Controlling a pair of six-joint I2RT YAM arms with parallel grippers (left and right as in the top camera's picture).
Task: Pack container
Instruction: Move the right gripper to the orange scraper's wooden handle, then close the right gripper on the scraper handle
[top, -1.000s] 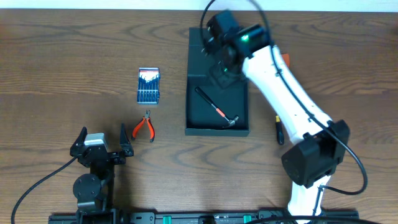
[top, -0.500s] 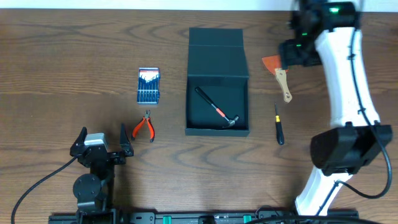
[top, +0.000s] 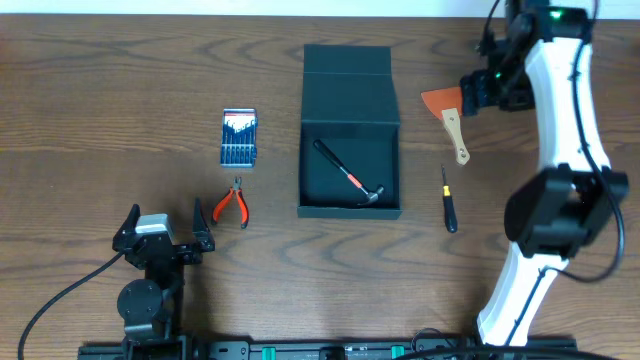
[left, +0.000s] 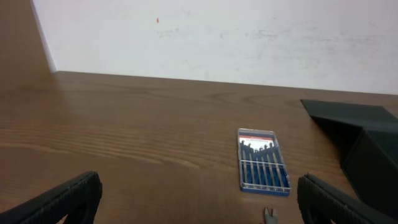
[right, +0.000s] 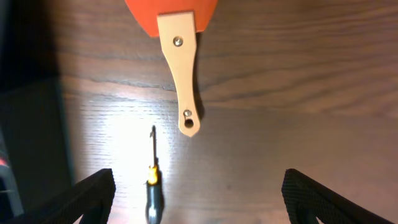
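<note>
A dark box (top: 325, 195) sat open mid-table (top: 100, 100), toward the far edge, with its lid (top: 348, 75) folded back. One hammer (top: 350, 178) lay slantwise inside. To its left, a small blue case (top: 238, 125) held a row of screwdrivers (top: 238, 152). The left gripper (top: 165, 222), at the near edge, had its fingers wide apart and empty. The right gripper (right: 199, 199), above a scraper (right: 177, 62) right of the box, was also spread and empty.

White right arm (top: 565, 90), black joints, green light; left gripper (top: 165, 226) seemingly black, cabled
</note>
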